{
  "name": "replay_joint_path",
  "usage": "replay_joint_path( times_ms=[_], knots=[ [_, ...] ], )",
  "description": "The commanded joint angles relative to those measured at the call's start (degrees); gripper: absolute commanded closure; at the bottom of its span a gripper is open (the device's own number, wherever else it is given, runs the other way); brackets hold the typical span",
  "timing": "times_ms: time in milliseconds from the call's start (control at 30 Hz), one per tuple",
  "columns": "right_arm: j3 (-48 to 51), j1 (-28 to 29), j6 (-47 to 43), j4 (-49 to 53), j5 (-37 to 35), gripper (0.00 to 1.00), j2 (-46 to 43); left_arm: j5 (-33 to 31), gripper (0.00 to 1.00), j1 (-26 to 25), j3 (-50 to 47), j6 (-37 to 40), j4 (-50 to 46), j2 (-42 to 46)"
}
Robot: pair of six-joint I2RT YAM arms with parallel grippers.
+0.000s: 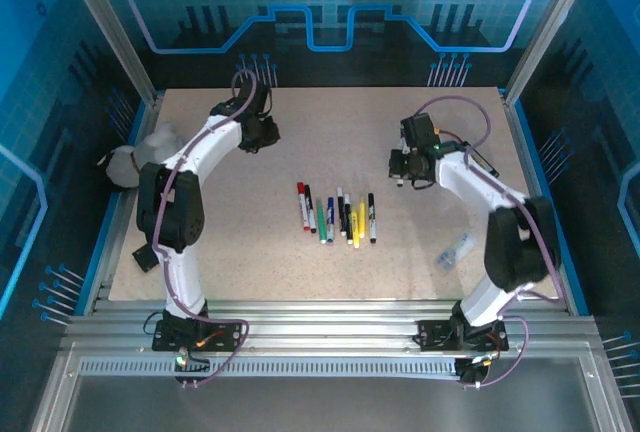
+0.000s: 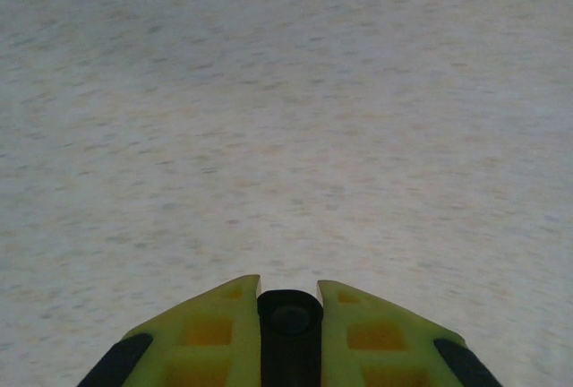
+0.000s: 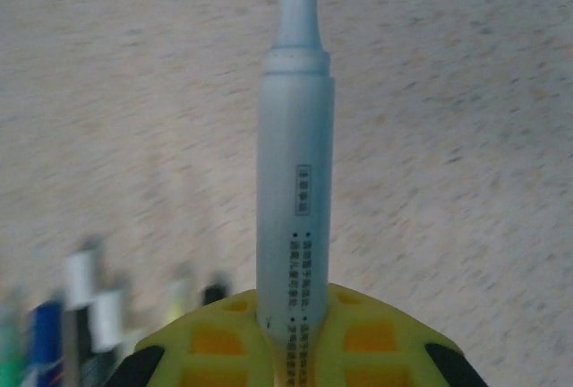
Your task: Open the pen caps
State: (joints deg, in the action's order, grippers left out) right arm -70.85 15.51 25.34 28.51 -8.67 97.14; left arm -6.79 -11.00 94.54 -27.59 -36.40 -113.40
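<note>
Checking both wrist views, I noted the left gripper (image 2: 288, 293) clenched on a black pen cap (image 2: 289, 324) over bare surface (image 2: 269, 91). The right gripper (image 3: 291, 302) grasped an uncapped white pen (image 3: 295, 181) by its barrel. From overhead, other pens (image 1: 335, 214) lay in a row mid-surface.

Surface (image 1: 400, 272): speckled beige board.
Centre: row of marker pens (image 1: 335, 214) lying side by side, parallel to the side edges; pen caps (image 1: 299, 190) too small to judge.
Near right edge: small clear item (image 1: 455, 249).
Left edge: crumpled white cloth (image 1: 135, 164).
</note>
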Motion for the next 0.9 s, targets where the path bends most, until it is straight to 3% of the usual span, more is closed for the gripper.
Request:
replay_joint_path(
  times_ms=[0, 367, 867],
  knots=[
    [-6.15, -2.83, -3.77, 4.63, -5.36, 1.0, 7.3, -3.73, 1.0, 3.33, -1.88, 2.89, -2.35, -1.72],
    [-21.48, -7.8, -5.89, 10.49, -8.19, 1.0, 22.38, -7.01, 1.0, 8.51, 3.7, 5.79, -7.04, -12.99],
    [-28.35, -9.96, -5.31, 16.31, -8.32, 0.98, 29.79, -6.79, 0.98, 9.52, 14.43, 5.37, -14.19, -21.32]
  ],
)
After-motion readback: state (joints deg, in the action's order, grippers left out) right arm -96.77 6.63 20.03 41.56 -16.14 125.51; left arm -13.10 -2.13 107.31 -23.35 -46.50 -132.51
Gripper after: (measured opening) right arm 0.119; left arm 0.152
